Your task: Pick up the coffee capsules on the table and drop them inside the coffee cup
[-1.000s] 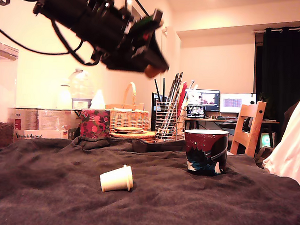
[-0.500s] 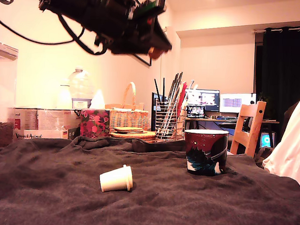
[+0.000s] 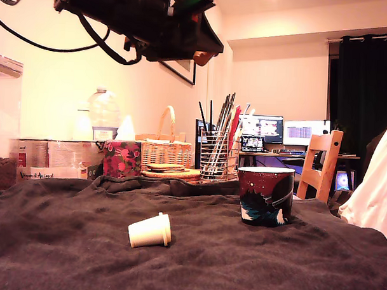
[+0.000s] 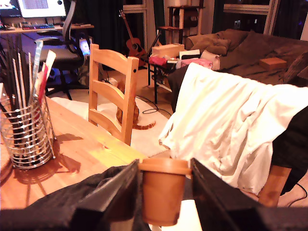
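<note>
The gripper [image 4: 162,192] is clamped on the terracotta brown capsule [image 4: 162,195], its two dark fingers [image 4: 118,190] pressed against the pod's sides just under the flanged rim, as the wrist view shows plainly. In the exterior view the arm hangs high at the upper left, and only a small brown tip of the capsule [image 3: 203,57] peeks out below the black gripper body; the fingers themselves cannot be told apart there. The cream-white capsule [image 3: 150,231] lies on its side on the table [image 3: 63,242], near the front and to the exterior view's left of the coffee cup [image 3: 265,195], which stands upright further right, well apart from the pod. Behind the cup stands a wire utensil holder [image 3: 215,155], and the cup's inside is hidden from this low angle.
</note>
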Robot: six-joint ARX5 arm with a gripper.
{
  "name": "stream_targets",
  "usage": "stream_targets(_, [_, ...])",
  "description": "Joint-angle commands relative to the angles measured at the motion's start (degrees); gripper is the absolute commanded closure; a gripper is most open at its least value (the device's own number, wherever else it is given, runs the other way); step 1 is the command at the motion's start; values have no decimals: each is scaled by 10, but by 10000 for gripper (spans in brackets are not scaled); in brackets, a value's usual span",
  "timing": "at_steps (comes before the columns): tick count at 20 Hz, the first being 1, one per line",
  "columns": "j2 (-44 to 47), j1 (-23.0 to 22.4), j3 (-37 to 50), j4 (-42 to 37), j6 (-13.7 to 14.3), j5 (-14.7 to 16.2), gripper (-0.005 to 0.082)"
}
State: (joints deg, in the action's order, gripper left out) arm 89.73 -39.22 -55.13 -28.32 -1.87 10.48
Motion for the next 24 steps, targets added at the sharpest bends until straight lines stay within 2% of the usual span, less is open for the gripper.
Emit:
stream_targets(1, [30,1,-25,0,4,10,503])
stream_targets(7, [86,1,-108,63,4,40,503])
stream_targets(24, [266,-1,-382,395,4,111,503])
